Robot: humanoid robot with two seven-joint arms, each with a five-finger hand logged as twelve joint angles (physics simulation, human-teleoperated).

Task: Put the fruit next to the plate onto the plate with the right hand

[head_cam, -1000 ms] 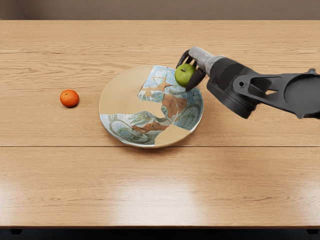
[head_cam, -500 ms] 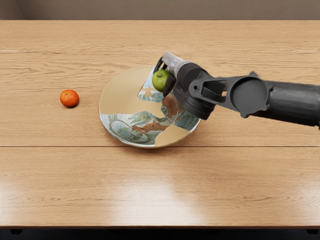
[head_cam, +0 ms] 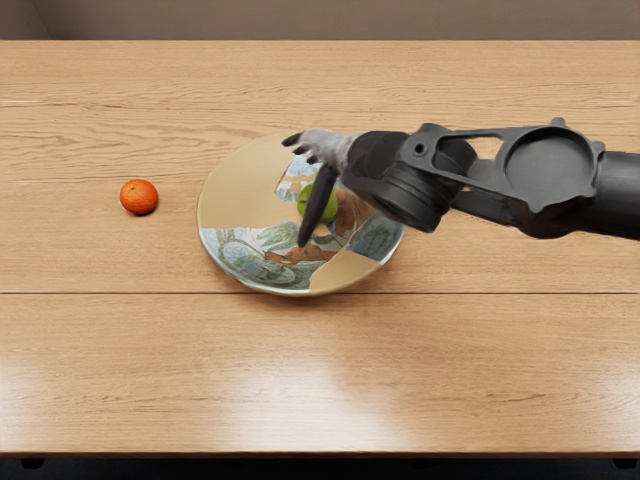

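A green apple (head_cam: 304,203) lies on the patterned plate (head_cam: 240,190), near its middle, partly hidden behind a dark finger. My right hand (head_cam: 310,180) hovers just over the apple with its fingers (head_cam: 317,205) spread and nothing held. Its arm comes in from the right edge. An orange fruit (head_cam: 139,196) sits on the table to the left of the plate, apart from it.
The wooden table (head_cam: 320,360) stretches wide in front of and behind the plate. The right forearm (head_cam: 520,180) lies across the plate's right side.
The right hand carried the apple leftward over the plate, then opened; the apple now rests on the plate below the spread fingers.
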